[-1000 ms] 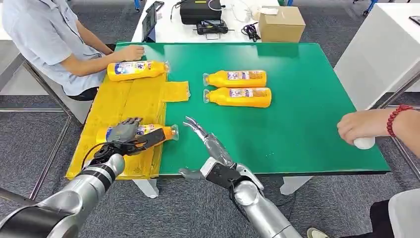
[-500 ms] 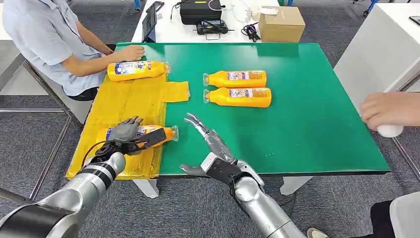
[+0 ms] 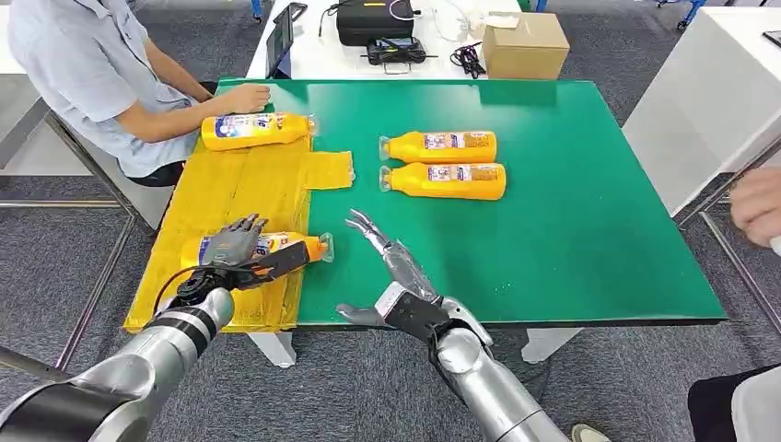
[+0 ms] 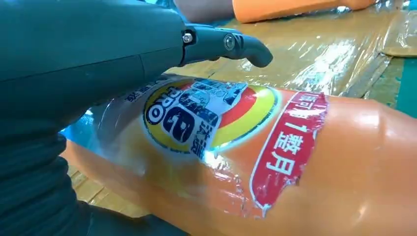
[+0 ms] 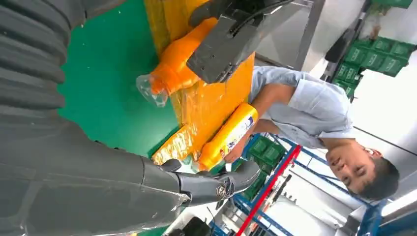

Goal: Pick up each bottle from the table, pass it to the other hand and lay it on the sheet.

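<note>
An orange bottle (image 3: 281,246) lies on its side at the near end of the yellow sheet (image 3: 230,184), cap toward the green table (image 3: 571,203). My left hand (image 3: 238,250) is open over it, fingers over the label and thumb along the near side; the left wrist view has the bottle (image 4: 295,162) right under the palm. My right hand (image 3: 391,265) hovers open just right of the cap, fingers stretched forward. A second bottle (image 3: 256,130) lies at the sheet's far end. Two more bottles (image 3: 440,145) (image 3: 445,180) lie side by side on the table's middle.
A person in a light blue shirt (image 3: 83,64) sits at the far left, one hand (image 3: 241,96) by the far bottle. Another person's hand (image 3: 757,204) shows at the right edge. A cardboard box (image 3: 525,43) and electronics stand on the white table behind.
The person's hand at the right has pulled away to the picture's edge. My right hand stayed about where it was. My left hand and the bottle under it barely shifted.
</note>
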